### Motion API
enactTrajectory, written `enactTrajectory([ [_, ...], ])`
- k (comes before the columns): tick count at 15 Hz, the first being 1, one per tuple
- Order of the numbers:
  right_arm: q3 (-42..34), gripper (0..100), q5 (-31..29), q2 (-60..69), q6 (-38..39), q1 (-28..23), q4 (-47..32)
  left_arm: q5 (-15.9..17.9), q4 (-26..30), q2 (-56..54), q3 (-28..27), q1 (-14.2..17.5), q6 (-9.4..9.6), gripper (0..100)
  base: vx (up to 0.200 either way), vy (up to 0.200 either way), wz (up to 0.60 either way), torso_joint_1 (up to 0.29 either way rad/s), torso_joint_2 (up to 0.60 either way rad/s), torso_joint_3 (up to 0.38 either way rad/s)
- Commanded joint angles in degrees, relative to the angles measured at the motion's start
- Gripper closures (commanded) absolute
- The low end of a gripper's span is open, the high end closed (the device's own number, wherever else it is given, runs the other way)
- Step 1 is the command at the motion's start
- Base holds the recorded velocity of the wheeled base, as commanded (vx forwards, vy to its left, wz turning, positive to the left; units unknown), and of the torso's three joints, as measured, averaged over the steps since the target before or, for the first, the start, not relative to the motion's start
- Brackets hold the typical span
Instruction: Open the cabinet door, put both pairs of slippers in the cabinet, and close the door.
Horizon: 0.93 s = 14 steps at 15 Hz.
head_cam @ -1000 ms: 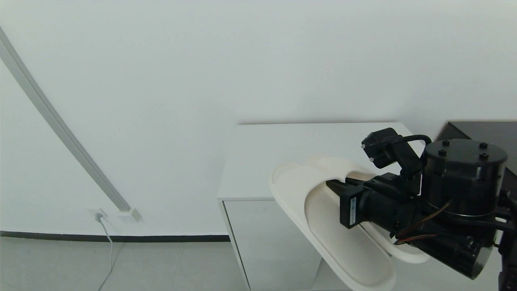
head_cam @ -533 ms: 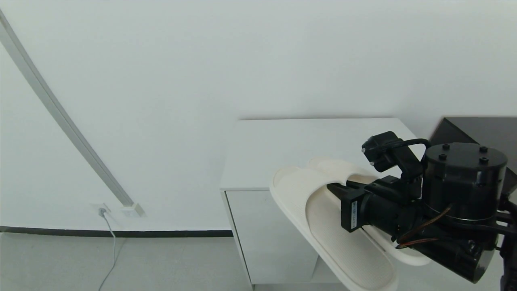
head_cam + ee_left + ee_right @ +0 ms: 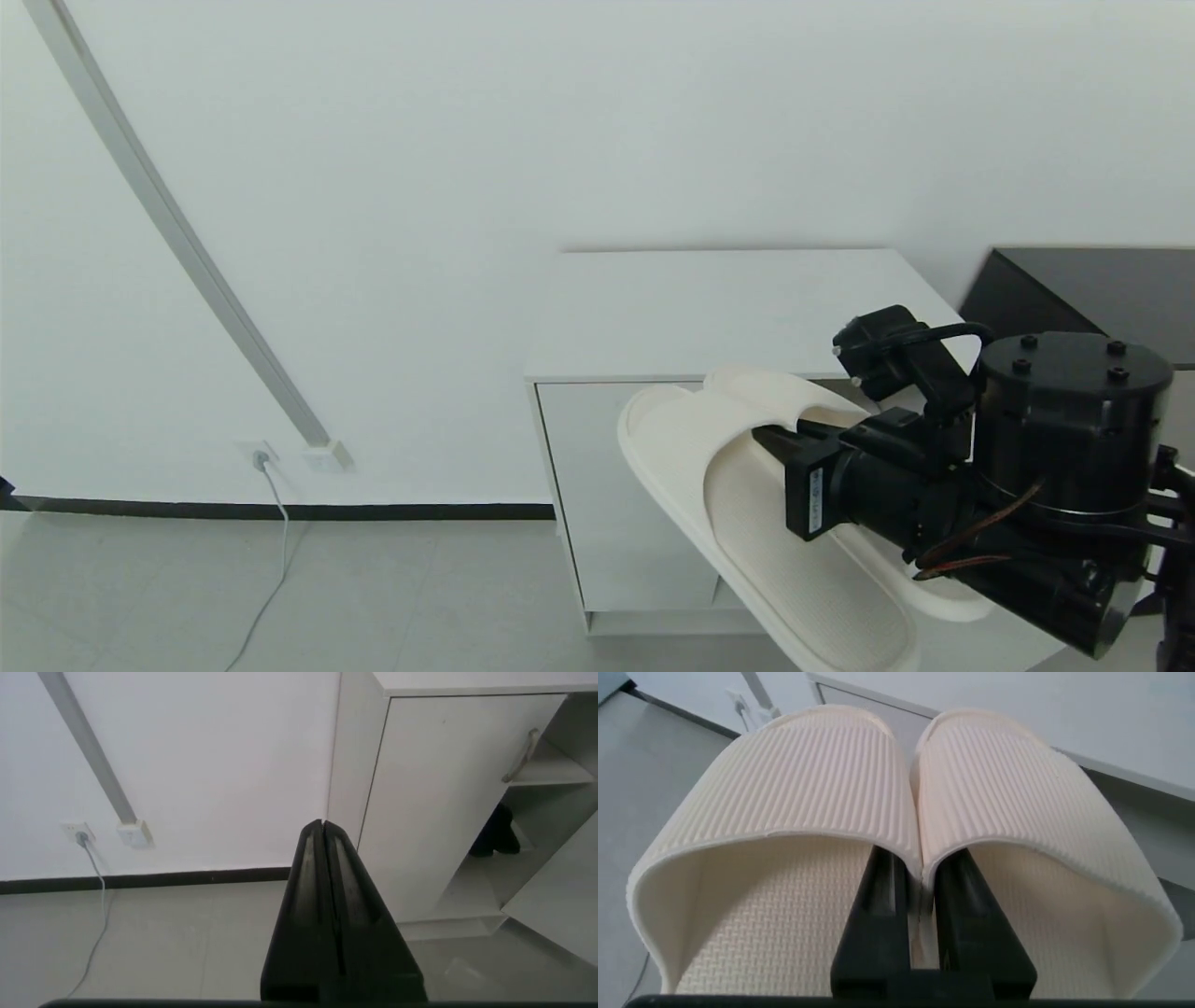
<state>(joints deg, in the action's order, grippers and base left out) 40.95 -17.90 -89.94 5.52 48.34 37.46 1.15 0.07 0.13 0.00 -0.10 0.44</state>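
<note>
Okay, right gripper point(image 3: 920, 919) is clamped on the pair of cream slippers point(image 3: 813, 784): one finger runs inside each slipper and the two inner side walls are pinched between them. In the head view the right gripper point(image 3: 775, 439) holds the slippers point(image 3: 691, 457) tilted, one end up at 10 o'clock and the other down at 4 o'clock. The white cabinet point(image 3: 719, 299) is behind them at 11 o'clock, and they overlap its front. Left gripper point(image 3: 325, 887) has its fingers pressed together, holding nothing. Cabinet point(image 3: 439, 812) is at its 1 o'clock, with the door handle point(image 3: 519, 756), open shelves and a dark thing point(image 3: 500, 833) inside. Wall socket point(image 3: 260, 457) is well apart at 9 o'clock.
</note>
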Motion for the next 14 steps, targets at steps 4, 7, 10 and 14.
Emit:
enactTrajectory([
  [4,-0.1,100,0.0,-0.3,0.0,0.1,0.1,0.0,0.0,0.0,0.0,0.0,0.00,100,0.000,0.000,0.00,0.000,0.00,0.000],
  [7,-0.3,100,0.0,-0.3,0.0,0.4,0.1,0.0,0.0,0.0,0.0,0.0,0.00,100,0.000,0.000,0.00,0.000,0.00,0.000],
  [10,-0.3,100,-0.1,-0.3,0.0,0.5,0.1,0.0,0.0,0.0,0.0,0.0,0.00,100,0.000,0.000,0.00,0.000,0.00,0.000],
  [14,-0.4,100,-0.2,-0.1,0.0,1.1,0.1,0.0,0.0,0.0,0.0,0.0,-0.09,100,0.000,-0.200,0.00,0.002,0.00,0.005],
])
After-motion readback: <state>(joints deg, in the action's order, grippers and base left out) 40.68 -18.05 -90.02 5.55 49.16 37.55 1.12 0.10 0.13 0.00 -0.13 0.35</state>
